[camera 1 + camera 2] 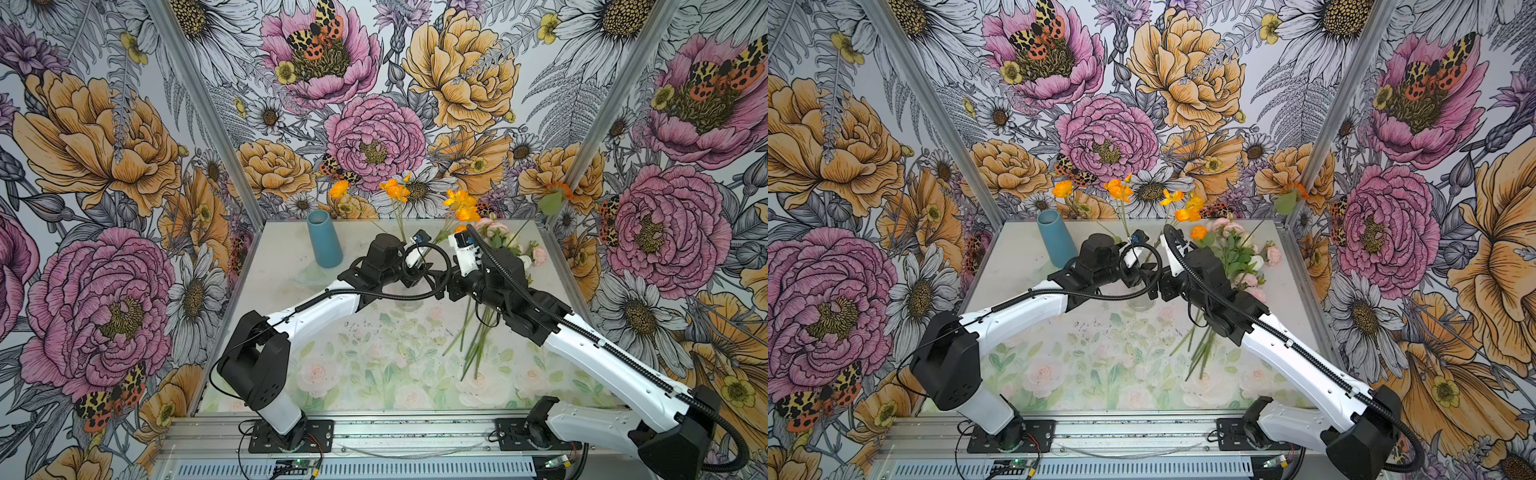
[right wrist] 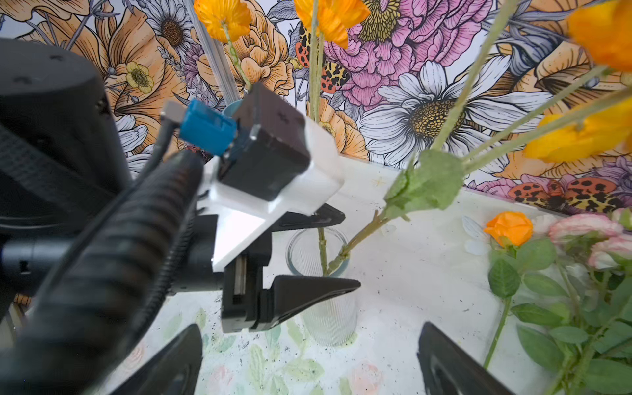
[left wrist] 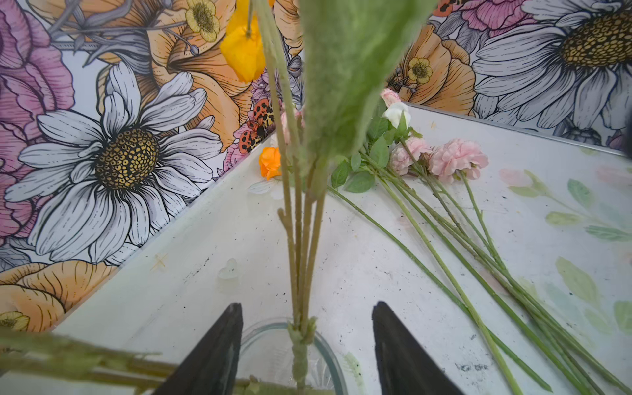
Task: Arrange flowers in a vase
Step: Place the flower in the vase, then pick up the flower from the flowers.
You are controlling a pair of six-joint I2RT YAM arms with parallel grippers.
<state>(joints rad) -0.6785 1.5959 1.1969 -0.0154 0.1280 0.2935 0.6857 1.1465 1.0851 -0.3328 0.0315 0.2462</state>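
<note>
A clear ribbed glass vase (image 2: 328,307) stands mid-table and holds several orange and yellow flowers (image 1: 395,189) on long stems (image 3: 301,239). My left gripper (image 3: 306,304) hangs just above the vase rim (image 3: 328,345), open. Its fingers (image 3: 225,342) stand on either side of the stems without touching them. My right gripper (image 2: 309,326) faces the vase from the right, open and holding nothing. More flowers, pale pink and cream heads (image 3: 455,159) and one orange head (image 3: 270,162), lie on the table to the right, their stems (image 1: 478,340) partly under my right arm.
A tall teal cone-shaped container (image 1: 324,241) stands at the back left of the table. Flower-printed walls (image 1: 104,166) close in the left, back and right sides. The two arms almost meet over the table's middle. The arm bases sit on a metal rail (image 1: 415,432) at the front.
</note>
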